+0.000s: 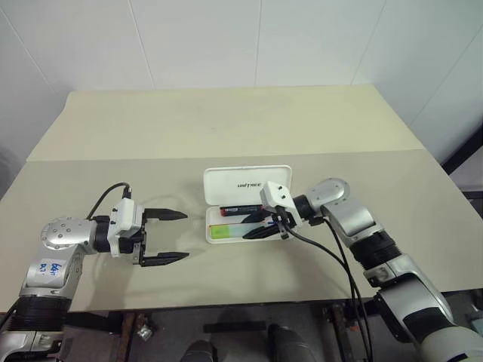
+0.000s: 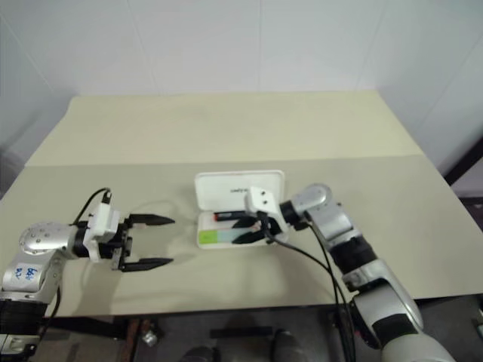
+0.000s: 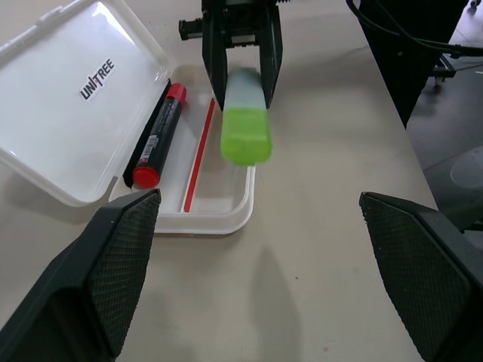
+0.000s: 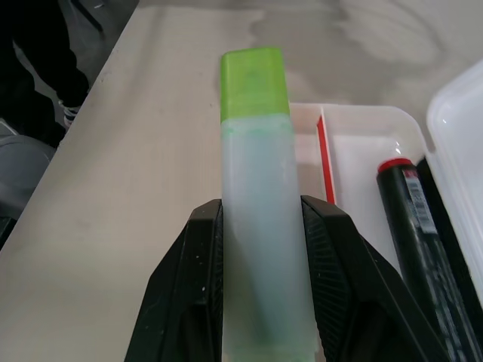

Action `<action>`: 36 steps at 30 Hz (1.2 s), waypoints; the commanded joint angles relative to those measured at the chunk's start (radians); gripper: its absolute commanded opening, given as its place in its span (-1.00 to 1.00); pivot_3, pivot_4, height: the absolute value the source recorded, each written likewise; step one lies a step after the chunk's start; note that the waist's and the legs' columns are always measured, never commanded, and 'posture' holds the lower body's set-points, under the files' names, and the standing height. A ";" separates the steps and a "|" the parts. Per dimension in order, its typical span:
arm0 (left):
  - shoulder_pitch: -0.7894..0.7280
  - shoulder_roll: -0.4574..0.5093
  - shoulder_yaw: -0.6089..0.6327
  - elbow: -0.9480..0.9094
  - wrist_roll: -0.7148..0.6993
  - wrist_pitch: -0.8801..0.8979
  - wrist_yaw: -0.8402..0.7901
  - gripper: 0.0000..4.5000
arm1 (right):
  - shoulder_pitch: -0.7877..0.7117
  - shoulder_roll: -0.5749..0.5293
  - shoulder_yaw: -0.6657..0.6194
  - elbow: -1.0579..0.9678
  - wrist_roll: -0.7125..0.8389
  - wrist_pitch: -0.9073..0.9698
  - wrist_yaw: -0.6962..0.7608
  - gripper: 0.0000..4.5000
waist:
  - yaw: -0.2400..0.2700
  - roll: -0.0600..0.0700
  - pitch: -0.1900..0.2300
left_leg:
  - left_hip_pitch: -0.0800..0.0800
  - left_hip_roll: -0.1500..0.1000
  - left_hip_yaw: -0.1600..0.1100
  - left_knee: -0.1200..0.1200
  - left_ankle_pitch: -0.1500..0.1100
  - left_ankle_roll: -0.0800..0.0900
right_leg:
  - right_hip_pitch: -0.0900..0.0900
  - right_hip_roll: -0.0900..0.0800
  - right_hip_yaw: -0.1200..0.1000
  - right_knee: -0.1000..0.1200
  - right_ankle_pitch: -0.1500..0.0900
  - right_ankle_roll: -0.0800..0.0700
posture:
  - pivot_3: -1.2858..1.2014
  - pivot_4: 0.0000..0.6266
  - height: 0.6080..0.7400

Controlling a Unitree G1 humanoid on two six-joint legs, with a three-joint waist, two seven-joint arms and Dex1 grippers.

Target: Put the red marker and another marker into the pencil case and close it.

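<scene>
**Right wrist view: highlighter gripped over the open case**

Right wrist view – my right gripper [image 4: 260, 249] has its two black fingers pressed against the sides of the stubby highlighter with the bright green cap and pale translucent body [image 4: 256, 181]. The cap sticks out beyond the fingertips. The highlighter hangs above the tray of the white hard-plastic pencil case with rounded corners [image 1: 226, 237]; I cannot tell whether it touches the tray.

Case: lid folded fully back and lying flat on the beige table [image 1: 226, 128], dark lettering on its inner face. A thin red stripe runs along the tray floor.

Slim marker with black barrel and red cap [image 3: 155, 136]: lying inside the case, along the hinge side of the tray, parallel to the stripe. The highlighter is on the far side of that stripe from it, toward the case's front wall.

Left wrist view – my left gripper [image 1: 170, 236] is spread wide and holds nothing. It hovers over bare table on the case's left, well apart from it, fingers pointing toward the case.
</scene>
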 commanded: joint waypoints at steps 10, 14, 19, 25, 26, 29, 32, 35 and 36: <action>0.023 -0.004 0.022 -0.068 -0.024 0.011 0.032 1.00 | -0.071 0.036 -0.010 0.090 -0.043 -0.045 -0.018 -0.51 | 0.000 0.000 0.000 | 0.000 0.000 0.000 -0.001 0.000 0.000 | 0.000 0.000 0.000 0.000 0.000 0.000 | 0.03 -0.52 1.00; 0.023 -0.001 0.022 -0.069 -0.023 0.011 0.033 1.00 | -0.075 0.022 -0.018 0.105 -0.046 -0.050 -0.012 -0.51 | -0.001 0.000 0.000 | 0.000 0.000 0.000 -0.001 0.000 0.000 | -0.001 0.000 0.000 0.000 0.000 0.000 | 0.03 -0.52 1.00; 0.017 0.000 0.023 -0.064 -0.021 0.009 0.036 1.00 | -0.073 0.014 -0.023 0.114 -0.049 -0.051 -0.019 -0.51 | -0.001 0.000 0.000 | 0.000 0.000 0.000 -0.001 0.000 0.000 | -0.001 0.000 0.000 0.000 0.000 0.000 | 0.03 -0.52 1.00; 0.012 -0.003 0.015 -0.064 -0.017 0.007 0.038 1.00 | -0.078 0.016 -0.026 0.127 -0.050 -0.052 -0.027 -0.51 | -0.001 0.000 0.000 | 0.000 0.000 0.000 -0.001 0.000 0.000 | -0.001 0.000 0.000 0.000 0.000 -0.001 | 0.03 -0.52 1.00; 0.010 -0.003 0.015 -0.063 -0.017 0.007 0.038 1.00 | -0.079 0.016 -0.026 0.127 -0.051 -0.053 -0.028 -0.35 | -0.001 0.000 0.000 | 0.000 0.000 0.000 -0.001 0.000 0.000 | -0.001 0.000 0.000 0.000 0.000 -0.001 | 0.03 -0.52 1.00; 0.009 -0.003 0.015 -0.062 -0.016 0.006 0.039 1.00 | -0.079 0.019 -0.029 0.127 -0.051 -0.063 -0.037 0.11 | -0.001 0.000 0.000 | 0.000 0.000 0.000 -0.001 0.000 0.000 | -0.001 0.000 0.000 0.000 0.000 -0.001 | 0.03 -0.52 1.00; 0.009 -0.006 0.014 -0.061 -0.015 0.004 0.042 1.00 | -0.085 0.023 -0.040 0.125 -0.045 -0.068 -0.048 0.58 | -0.001 0.000 0.000 | 0.000 0.000 0.000 -0.001 0.000 0.000 | -0.001 0.000 0.000 0.000 0.000 -0.001 | 0.03 -0.52 1.00; 0.009 -0.008 0.012 -0.061 -0.016 0.005 0.041 1.00 | -0.091 0.023 -0.050 0.107 -0.036 -0.059 -0.043 1.00 | -0.001 0.000 0.000 | 0.000 0.000 0.000 -0.001 0.000 0.000 | -0.001 0.000 0.000 0.000 0.000 -0.001 | 0.03 -0.52 1.00; 0.008 -0.008 0.011 -0.061 -0.016 0.005 0.040 1.00 | -0.095 0.024 -0.055 0.100 -0.032 -0.054 -0.043 1.00 | -0.001 0.000 0.000 | 0.000 0.000 0.000 -0.001 0.000 0.000 | -0.001 0.000 0.000 0.000 0.000 -0.001 | 0.03 -0.52 1.00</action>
